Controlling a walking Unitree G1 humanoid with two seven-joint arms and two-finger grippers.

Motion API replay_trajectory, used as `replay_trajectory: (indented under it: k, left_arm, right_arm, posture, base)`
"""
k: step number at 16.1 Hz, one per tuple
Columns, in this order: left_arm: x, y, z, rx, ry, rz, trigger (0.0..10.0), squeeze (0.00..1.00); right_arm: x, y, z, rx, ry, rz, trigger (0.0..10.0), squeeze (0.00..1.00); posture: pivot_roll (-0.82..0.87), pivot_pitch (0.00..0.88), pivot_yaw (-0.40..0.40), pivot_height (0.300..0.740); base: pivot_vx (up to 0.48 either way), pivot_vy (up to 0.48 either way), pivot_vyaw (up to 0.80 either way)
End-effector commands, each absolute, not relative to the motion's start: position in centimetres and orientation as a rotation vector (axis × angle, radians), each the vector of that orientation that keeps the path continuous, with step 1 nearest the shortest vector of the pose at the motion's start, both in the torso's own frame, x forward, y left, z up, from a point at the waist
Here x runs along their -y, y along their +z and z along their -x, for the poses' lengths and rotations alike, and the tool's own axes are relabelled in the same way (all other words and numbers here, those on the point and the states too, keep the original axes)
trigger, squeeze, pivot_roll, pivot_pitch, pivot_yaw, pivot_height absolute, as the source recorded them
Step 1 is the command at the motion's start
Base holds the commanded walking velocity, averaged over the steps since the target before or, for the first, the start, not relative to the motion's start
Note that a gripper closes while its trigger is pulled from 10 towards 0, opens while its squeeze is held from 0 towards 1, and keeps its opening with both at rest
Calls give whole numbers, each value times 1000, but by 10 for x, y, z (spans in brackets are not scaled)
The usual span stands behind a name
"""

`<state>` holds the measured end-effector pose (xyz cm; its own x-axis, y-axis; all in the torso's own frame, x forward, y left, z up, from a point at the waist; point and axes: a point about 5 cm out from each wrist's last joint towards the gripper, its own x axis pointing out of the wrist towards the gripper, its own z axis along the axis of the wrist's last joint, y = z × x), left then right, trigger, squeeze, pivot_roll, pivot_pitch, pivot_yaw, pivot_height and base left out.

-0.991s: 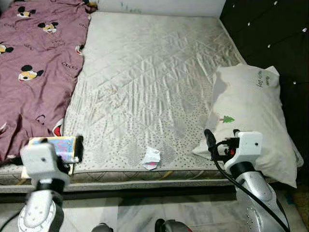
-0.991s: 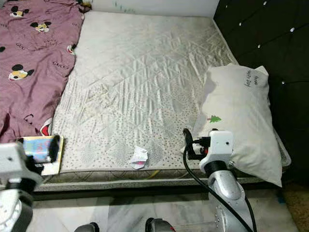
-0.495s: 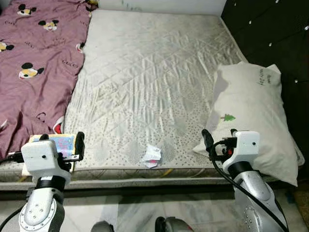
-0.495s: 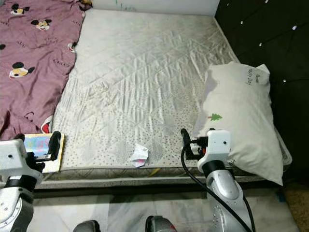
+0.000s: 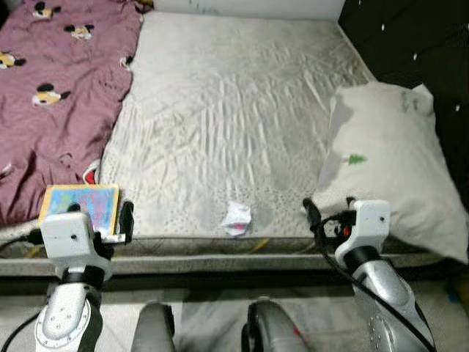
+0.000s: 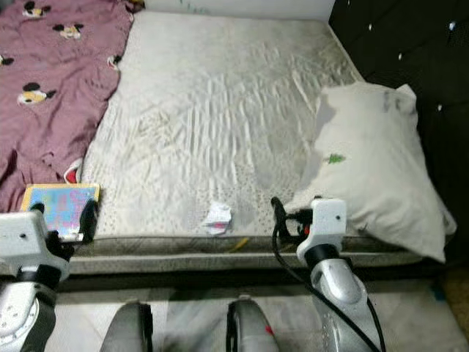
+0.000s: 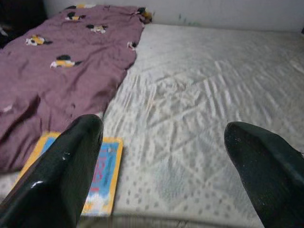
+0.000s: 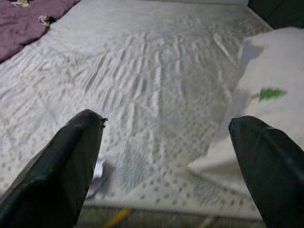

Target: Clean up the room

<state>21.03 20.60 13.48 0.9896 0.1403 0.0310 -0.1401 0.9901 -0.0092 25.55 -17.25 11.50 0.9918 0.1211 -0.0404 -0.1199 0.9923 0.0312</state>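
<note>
A crumpled scrap of paper [image 5: 237, 218] lies on the bare grey mattress [image 5: 234, 110] close to its front edge. At the front left corner lies a colourful book [image 5: 79, 205], beside a purple cartoon-mouse blanket [image 5: 51, 95]. A white pillow [image 5: 388, 161] rests on the right side. My left gripper [image 5: 100, 216] is open just before the book, which also lies past one finger [image 7: 61, 175] as the book [image 7: 107, 171]. My right gripper [image 5: 330, 213] is open at the bed's edge by the pillow corner, and the paper [image 8: 97, 173] peeks out behind one finger [image 8: 61, 171].
A black tufted headboard [image 5: 410, 37] runs along the right. The bed's front rail [image 5: 220, 260] stands between me and the mattress. My own legs [image 5: 271, 330] show over the pale tiled floor below.
The whole picture has shifted and blurred, so the camera has moved; the bed's front edge sits higher and my legs show more. Both grippers stay open and empty.
</note>
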Motion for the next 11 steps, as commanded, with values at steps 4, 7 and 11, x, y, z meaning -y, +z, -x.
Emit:
replay_trajectory:
  k: [4, 7, 11]
  left_arm:
    - [-205, 133, -210, 22, 156, -16, 10000, 0]
    - [-206, 133, -212, 19, 172, -14, 10000, 0]
    - [-201, 132, -211, 14, 149, 4, 10000, 0]
  right_arm:
    - [172, 109, -253, -73, 124, -26, 10000, 0]
    - [169, 109, -256, -70, 137, -34, 10000, 0]
    - [166, 108, -256, -71, 155, 3, 10000, 0]
  posture:
    - [50, 198, -64, 581]
    - [50, 206, -68, 581]
    - [49, 212, -69, 581]
  base:
    - [0, 0, 0]
    - [0, 0, 0]
    - [0, 0, 0]
